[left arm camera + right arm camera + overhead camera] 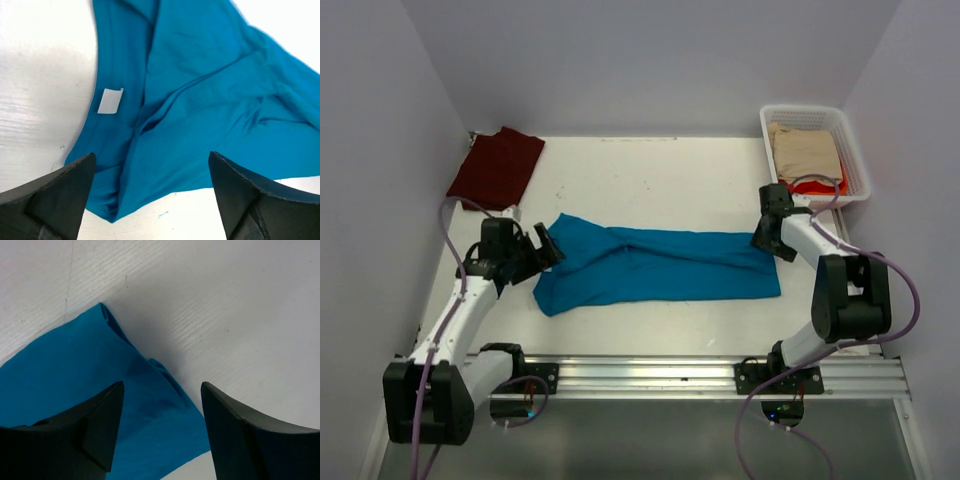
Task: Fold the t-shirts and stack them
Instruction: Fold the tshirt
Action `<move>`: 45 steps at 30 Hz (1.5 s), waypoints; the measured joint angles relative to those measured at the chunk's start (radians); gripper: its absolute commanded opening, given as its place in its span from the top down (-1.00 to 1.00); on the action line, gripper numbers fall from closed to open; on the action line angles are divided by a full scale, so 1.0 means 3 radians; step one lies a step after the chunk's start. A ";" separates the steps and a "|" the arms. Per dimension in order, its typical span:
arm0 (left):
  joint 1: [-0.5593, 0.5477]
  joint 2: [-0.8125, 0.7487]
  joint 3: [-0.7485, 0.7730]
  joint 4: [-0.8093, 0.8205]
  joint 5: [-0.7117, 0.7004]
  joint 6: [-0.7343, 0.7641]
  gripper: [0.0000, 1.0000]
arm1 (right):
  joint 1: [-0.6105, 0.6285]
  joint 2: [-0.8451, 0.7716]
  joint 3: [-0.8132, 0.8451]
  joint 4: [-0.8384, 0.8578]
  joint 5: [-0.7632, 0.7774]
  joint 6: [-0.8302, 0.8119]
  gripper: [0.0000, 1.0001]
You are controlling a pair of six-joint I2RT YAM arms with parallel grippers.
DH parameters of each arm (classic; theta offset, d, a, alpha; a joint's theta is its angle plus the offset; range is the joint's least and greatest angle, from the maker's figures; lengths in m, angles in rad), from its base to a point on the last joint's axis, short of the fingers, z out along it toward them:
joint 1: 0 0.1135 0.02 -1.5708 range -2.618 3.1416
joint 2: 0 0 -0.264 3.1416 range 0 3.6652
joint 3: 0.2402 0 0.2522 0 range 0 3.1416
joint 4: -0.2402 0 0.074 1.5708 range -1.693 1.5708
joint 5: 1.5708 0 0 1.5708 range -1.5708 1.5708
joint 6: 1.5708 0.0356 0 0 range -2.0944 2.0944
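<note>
Table (650, 190) from above: I see the teal shirt (655, 265) lying across the middle as a long strip, running left to right. The maroon shirt (497, 165) lies in the far left corner, well apart from the teal one. A white basket (802, 109) at the far right holds beige cloth (805, 150), with something orange-red (823, 186) at its near edge. My left gripper (544, 245) is at the strip's left end, and my right gripper (767, 238) is at its far right corner.

Left wrist: the left gripper (150, 195) is spread wide, its fingers (55, 200) black wedges at either side of the frame, with nothing between them. Below it I see the teal shirt (210, 90) at its neck end, wrinkled, layers overlapping, a white label (110, 101) inside the collar. Bare table (35, 75) shows to the left.

Right wrist: the right gripper (162, 430) is likewise spread, gripping nothing. A corner of the teal shirt (65, 375) lies flat on the table (225, 315) beneath it, with a small fold along its edge. I can't tell whether the fingertips touch the cloth.
</note>
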 measured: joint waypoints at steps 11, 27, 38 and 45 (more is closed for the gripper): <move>-0.0001 -0.0459 0.0621 0.0254 0.0177 -0.0045 0.06 | 0.0069 -0.0665 0.0020 0.0005 -0.0468 -0.0014 1.00; -0.0229 0.1857 0.1292 0.1339 0.1227 -0.0018 -0.30 | 0.0682 -0.0312 0.0141 0.0553 -0.2417 -0.0094 1.00; -0.0276 0.2649 0.1493 0.1494 0.1579 -0.0019 -0.10 | 0.0666 -0.0575 -0.0113 0.0552 -0.2415 -0.0135 1.00; -0.0355 0.2789 0.1511 0.1530 0.1723 -0.0017 -0.02 | 0.0665 -0.0613 -0.0132 0.0551 -0.2410 -0.0175 1.00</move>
